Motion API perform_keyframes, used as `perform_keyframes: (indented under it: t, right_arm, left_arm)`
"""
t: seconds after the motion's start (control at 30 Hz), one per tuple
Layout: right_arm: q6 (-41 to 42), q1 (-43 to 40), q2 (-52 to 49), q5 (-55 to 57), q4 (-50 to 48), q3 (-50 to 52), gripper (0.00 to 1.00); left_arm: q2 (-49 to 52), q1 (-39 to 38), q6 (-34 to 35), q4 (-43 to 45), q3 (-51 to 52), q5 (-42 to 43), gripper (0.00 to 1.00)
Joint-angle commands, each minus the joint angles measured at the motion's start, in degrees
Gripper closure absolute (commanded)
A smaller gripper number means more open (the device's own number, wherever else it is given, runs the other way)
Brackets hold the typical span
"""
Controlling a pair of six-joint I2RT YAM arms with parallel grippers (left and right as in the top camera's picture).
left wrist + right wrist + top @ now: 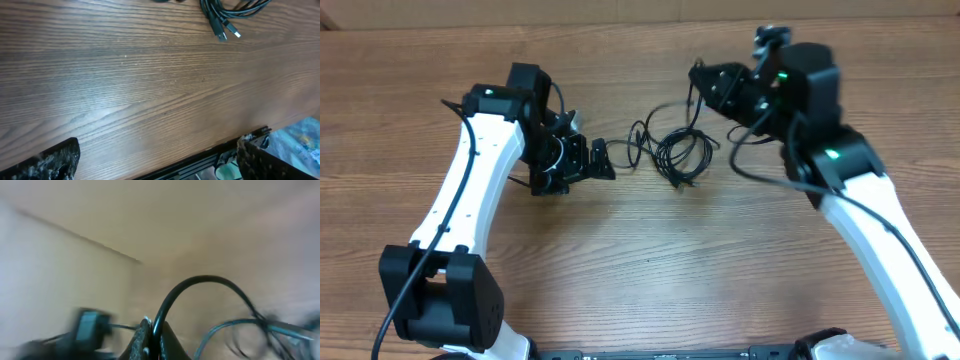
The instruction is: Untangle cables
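Right fingers tight on a cable, plain only wrist-side.

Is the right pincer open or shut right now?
Shut on a cable. In the right wrist view, the right pincer clamps that black cable where it loops upward.

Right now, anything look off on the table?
Nothing spilled or damaged. The only mess is the cables, bunched in a tangled coil on the table, the job itself. The right gripper is shut on one strand that arches up from its tips; the left gripper is open and empty beside the bunch.
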State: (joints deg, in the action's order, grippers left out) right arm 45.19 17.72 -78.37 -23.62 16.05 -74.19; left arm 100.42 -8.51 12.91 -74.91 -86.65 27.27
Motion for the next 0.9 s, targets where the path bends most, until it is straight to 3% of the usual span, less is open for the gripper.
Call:
perform_keyframes:
  t: [0.0,0.13,0.4,0.47,0.57,0.6,0.73,0.87]
  right_arm:
    - [-0.7,0.1,8.9,-1.6,-3.9,-0.9,0.96]
    - [-0.2,0.1,16.7,-1.5,-9.0,-0.9,0.96]
    - [0.5,0.1,25.8,5.0,-28.7,-0.9,0.96]
    - [6.0,0.1,26.5,4.9,-33.6,-0.9,0.96]
    - [9.0,0.1,26.4,4.4,-32.8,-0.9,0.96]
    - [9.0,0.1,26.3,4.2,-31.6,-0.9,0.96]
    - [9.0,0.1,25.9,4.3,-24.3,-0.9,0.96]
    - [7.7,0.1,24.1,7.3,-17.5,-0.9,0.96]
  left_arm:
    - [0.2,-1.4,-1.1,0.6,-0.8,0.7,0.00]
    - [0.2,-2.5,-1.1,0.6,-0.8,0.7,0.00]
    - [0.2,-2.9,-1.1,0.6,-0.8,0.7,0.00]
    - [0.2,-3.0,-0.8,0.6,-0.8,0.7,0.00]
    - [0.2,-3.2,-0.9,-0.1,-0.8,4.6,0.00]
    - [0.2,-3.2,-2.1,-0.3,-0.8,7.0,0.00]
    - [0.2,-3.8,-18.9,-1.7,-0.8,24.7,0.00]
    - [0.2,-7.1,-30.4,-3.2,-0.8,33.7,0.00]
